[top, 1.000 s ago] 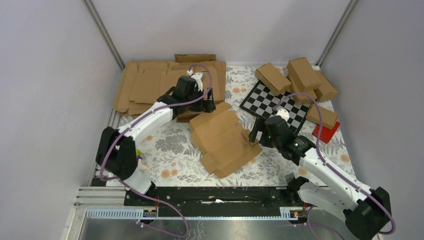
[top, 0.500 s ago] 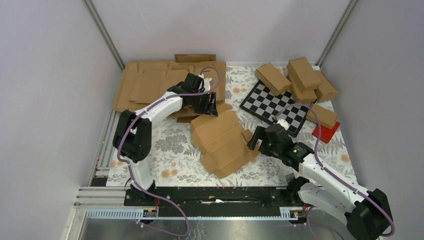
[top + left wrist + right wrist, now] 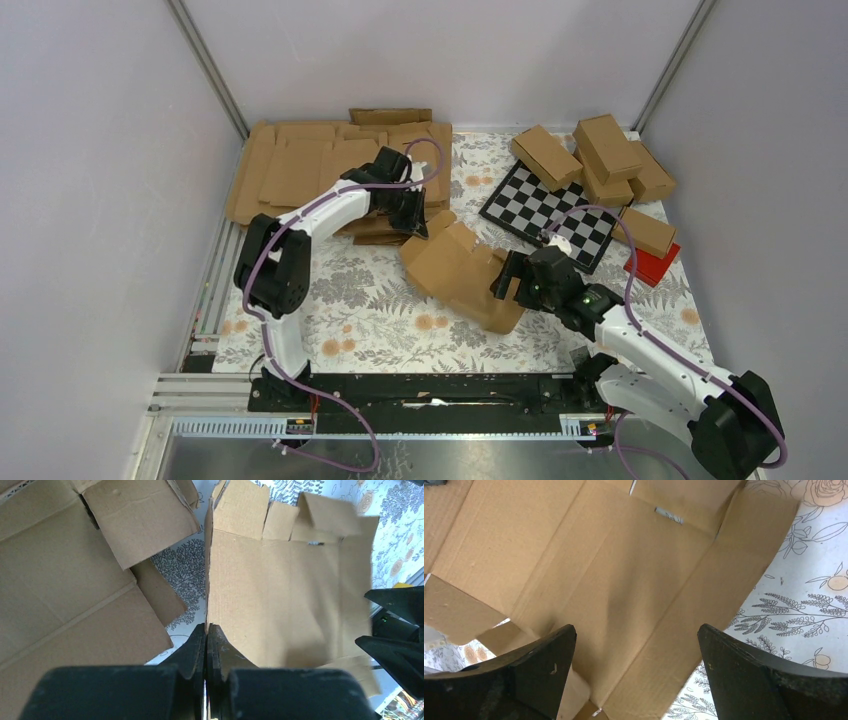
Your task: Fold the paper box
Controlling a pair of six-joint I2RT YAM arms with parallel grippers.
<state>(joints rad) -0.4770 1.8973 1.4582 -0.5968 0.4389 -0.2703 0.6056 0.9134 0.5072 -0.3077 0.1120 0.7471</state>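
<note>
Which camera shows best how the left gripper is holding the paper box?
Left wrist view: the left gripper is pressed shut on the edge of the paper box. The top view shows that pinch small and partly hidden; the right wrist view shows only the box's panels.

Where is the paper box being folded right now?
Top view: the paper box sits mid-table, its far-left edge pinched by the left gripper, the open right gripper at its right side.

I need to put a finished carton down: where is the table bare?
Bare cloth lies near-left, between the left arm and the paper box. The far side is crowded: flat cardboard, checkerboard, folded boxes.
</note>
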